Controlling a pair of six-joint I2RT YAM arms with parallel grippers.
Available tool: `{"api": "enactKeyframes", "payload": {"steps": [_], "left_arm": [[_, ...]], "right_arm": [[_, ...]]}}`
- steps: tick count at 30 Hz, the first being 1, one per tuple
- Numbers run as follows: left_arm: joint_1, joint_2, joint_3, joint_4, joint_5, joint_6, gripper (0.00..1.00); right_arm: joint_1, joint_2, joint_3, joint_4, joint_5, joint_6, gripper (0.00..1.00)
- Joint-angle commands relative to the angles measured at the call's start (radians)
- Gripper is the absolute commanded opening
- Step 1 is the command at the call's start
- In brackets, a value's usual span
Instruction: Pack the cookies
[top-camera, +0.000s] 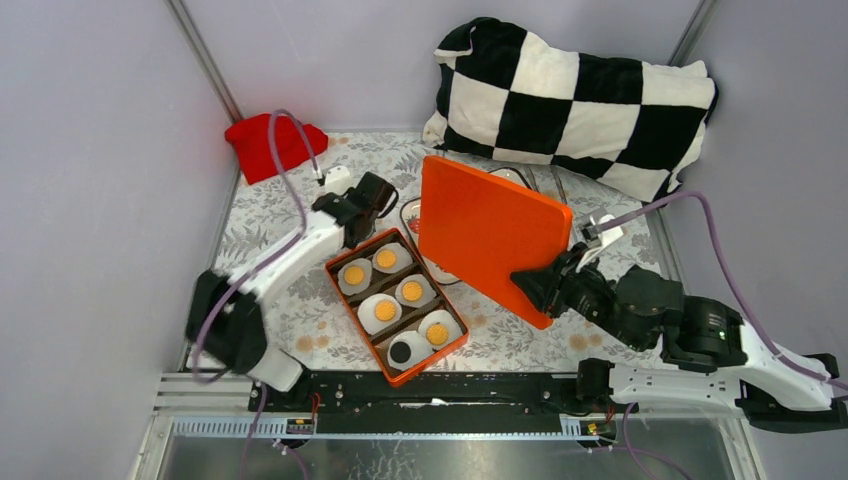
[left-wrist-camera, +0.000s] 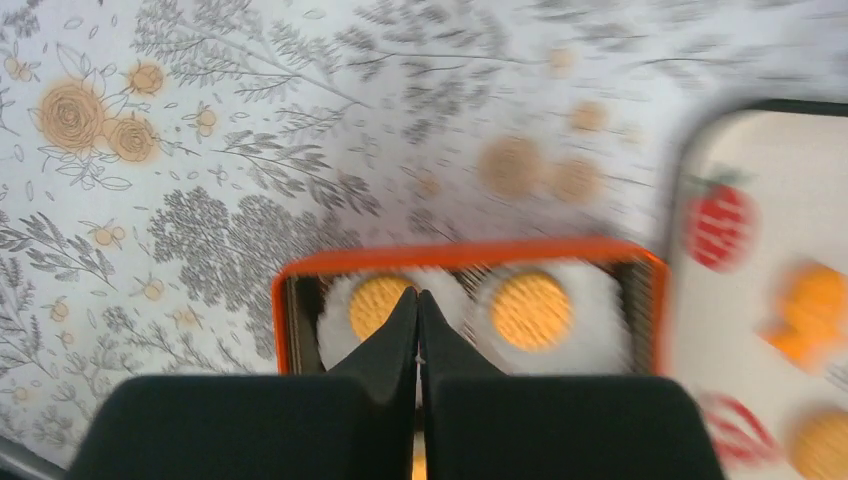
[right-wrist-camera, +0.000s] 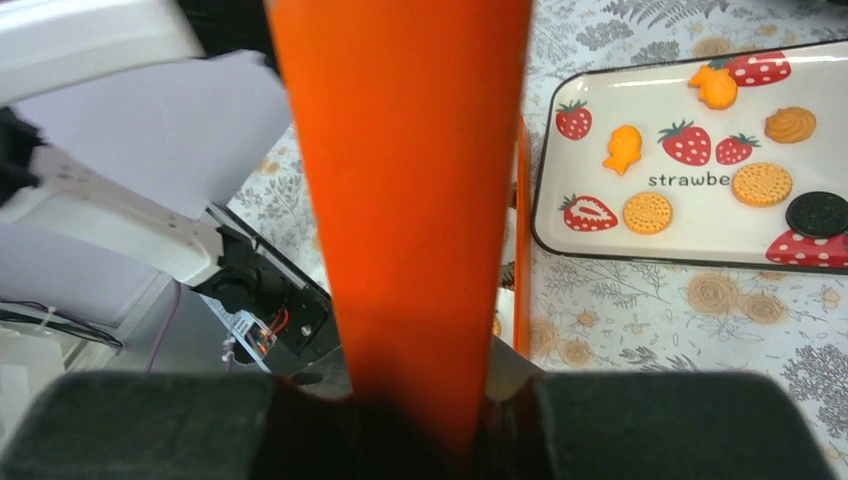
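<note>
An orange box (top-camera: 343, 295) holds several cookies in white liners, such as an orange-yellow one (top-camera: 411, 291) and a black one (top-camera: 400, 351). My left gripper (top-camera: 372, 205) hovers shut and empty over the box's far end; in its wrist view its tips (left-wrist-camera: 418, 298) overlap one cookie (left-wrist-camera: 378, 305), with another (left-wrist-camera: 531, 309) beside it. My right gripper (top-camera: 535, 285) is shut on the orange lid (top-camera: 490, 235), held up on edge to the right of the box. That lid (right-wrist-camera: 400, 150) fills the right wrist view above the gripper (right-wrist-camera: 420, 400). More cookies (right-wrist-camera: 648, 213) lie on the strawberry tray (right-wrist-camera: 640, 100).
The strawberry tray (top-camera: 410, 215) is mostly hidden behind the lid. A black-and-white checkered pillow (top-camera: 570, 100) lies at the back right, a red cloth (top-camera: 272, 143) at the back left. A floral cloth (top-camera: 270, 215) covers the table, and grey walls close in on both sides.
</note>
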Motion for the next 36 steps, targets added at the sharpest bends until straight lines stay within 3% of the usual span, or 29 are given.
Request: {"api": "enactKeyframes", "payload": {"steps": [1, 4, 9, 12, 19, 26, 36], "left_arm": [[-0.156, -0.237, 0.029, -0.19, -0.146, -0.143, 0.0], [-0.223, -0.304, -0.016, -0.339, -0.077, -0.239, 0.0], [-0.416, -0.363, -0.215, -0.469, 0.034, -0.487, 0.0], [-0.542, -0.354, -0.289, -0.492, 0.088, -0.611, 0.0], [-0.772, -0.256, -0.337, -0.508, 0.16, -0.728, 0.0], [-0.813, -0.202, -0.398, -0.146, 0.228, -0.52, 0.0], [-0.793, 0.047, -0.107, 0.049, 0.138, -0.179, 0.0]], "right_arm": [[-0.002, 0.019, 0.005, 0.068, -0.009, 0.001, 0.0], [-0.002, 0.034, 0.011, 0.068, -0.027, -0.005, 0.0], [-0.002, 0.039, 0.061, 0.039, -0.037, -0.013, 0.0], [-0.002, 0.013, 0.086, 0.025, -0.029, -0.012, 0.0], [-0.002, -0.017, 0.154, -0.072, 0.057, 0.0, 0.0], [-0.002, -0.084, 0.238, -0.135, 0.155, 0.004, 0.0], [-0.002, -0.117, 0.142, 0.007, 0.143, -0.031, 0.0]]}}
